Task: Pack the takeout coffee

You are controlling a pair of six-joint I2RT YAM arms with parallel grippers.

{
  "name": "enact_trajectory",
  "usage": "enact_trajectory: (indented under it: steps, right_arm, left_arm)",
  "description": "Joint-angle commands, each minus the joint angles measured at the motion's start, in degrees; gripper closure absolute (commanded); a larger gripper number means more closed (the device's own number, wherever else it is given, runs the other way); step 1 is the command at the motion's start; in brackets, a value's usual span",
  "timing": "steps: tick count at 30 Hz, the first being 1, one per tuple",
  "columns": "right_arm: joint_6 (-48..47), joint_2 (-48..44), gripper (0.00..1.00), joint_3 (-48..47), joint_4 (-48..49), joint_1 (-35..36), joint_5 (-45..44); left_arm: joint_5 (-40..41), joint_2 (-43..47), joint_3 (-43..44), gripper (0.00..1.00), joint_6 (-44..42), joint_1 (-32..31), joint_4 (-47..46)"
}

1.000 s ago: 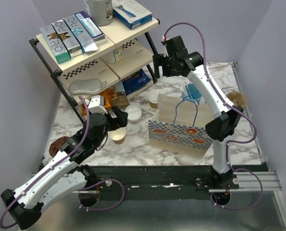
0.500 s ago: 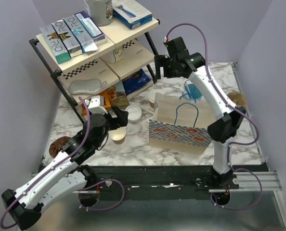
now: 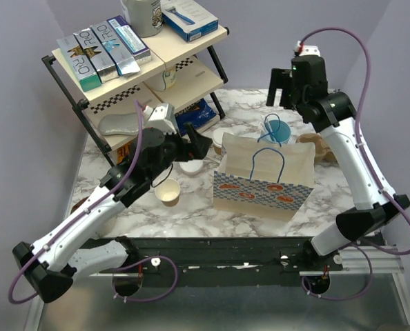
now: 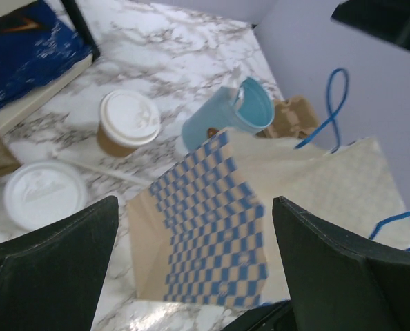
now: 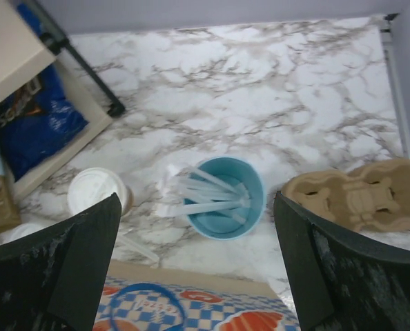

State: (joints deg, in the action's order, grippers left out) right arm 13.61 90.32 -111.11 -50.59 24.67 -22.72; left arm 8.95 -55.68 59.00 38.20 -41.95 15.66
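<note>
The takeout coffee [image 4: 127, 121], a tan cup with a white lid, stands on the marble behind the paper bag [image 4: 212, 227]. It also shows in the right wrist view [image 5: 96, 193] and in the top view [image 3: 222, 138], partly hidden by the bag [image 3: 264, 179]. My left gripper [image 3: 198, 143] is open and empty, held above the bag's left edge, near the coffee. My right gripper [image 3: 279, 88] is open and empty, raised high over the light-blue cup [image 5: 222, 196].
A lidless tan cup [image 3: 168, 192] stands left of the bag. A loose white lid [image 4: 44, 195] lies near it. The blue cup [image 3: 277, 129] holds white utensils. A brown cup carrier [image 5: 357, 196] lies at the right. A shelf rack [image 3: 122, 76] stands at the back left.
My left gripper has moved away from the lidless cup, up and right toward the bag and the coffee. My right arm has swung right and back, from the shelf to above the blue cup.
</note>
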Motion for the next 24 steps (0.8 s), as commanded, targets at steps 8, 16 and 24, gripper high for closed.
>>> enact_trajectory:
  steps: [8, 16, 24]
  right_arm:
    - [-0.7, -19.1, 0.0, 24.0, 16.9, -6.1, -4.5]
    - [-1.4, -31.2, 0.0, 38.8, 24.9, -6.1, -5.4]
    - [-0.3, -35.7, 0.0, 43.9, 27.8, -6.1, -4.5]
  left_arm:
    - [26.9, -17.9, 27.4, 0.01, 8.3, -21.2, 30.8]
    - [29.6, -21.6, 32.3, 0.01, 27.4, -23.7, 46.6]
    - [26.6, -27.0, 34.9, 0.01, 38.5, -25.0, 46.6]
